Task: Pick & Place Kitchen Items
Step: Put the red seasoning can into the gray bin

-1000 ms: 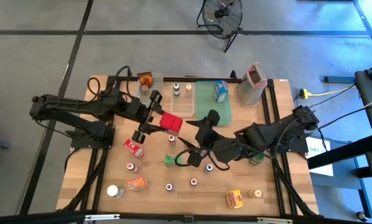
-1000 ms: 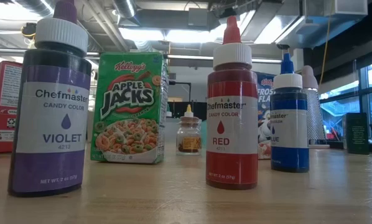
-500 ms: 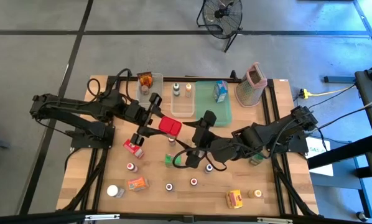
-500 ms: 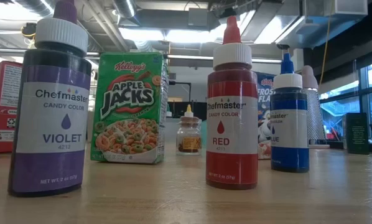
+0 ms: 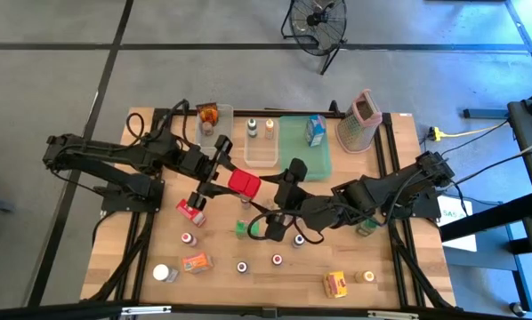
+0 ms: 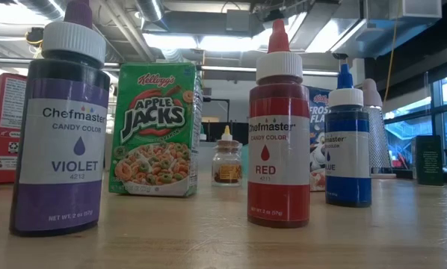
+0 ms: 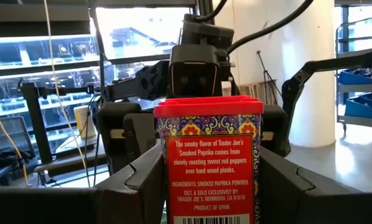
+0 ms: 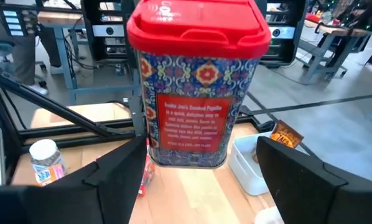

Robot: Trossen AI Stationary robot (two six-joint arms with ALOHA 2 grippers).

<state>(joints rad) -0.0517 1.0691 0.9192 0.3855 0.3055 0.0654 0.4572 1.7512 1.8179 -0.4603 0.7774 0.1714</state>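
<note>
While two claws flank one paprika tin [image 5: 243, 182], three dye bottles stand.

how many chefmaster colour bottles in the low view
3: violet bottle nearest on the left, red bottle right of centre, blue bottle farther back to its right. More may be hidden behind these.

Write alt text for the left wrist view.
A red-lidded smoked paprika tin stands upright, gripped between the left gripper's two dark fingers. Directly behind it, the right arm's wrist camera block faces this way, with windows and a white pillar in the room beyond.
</note>
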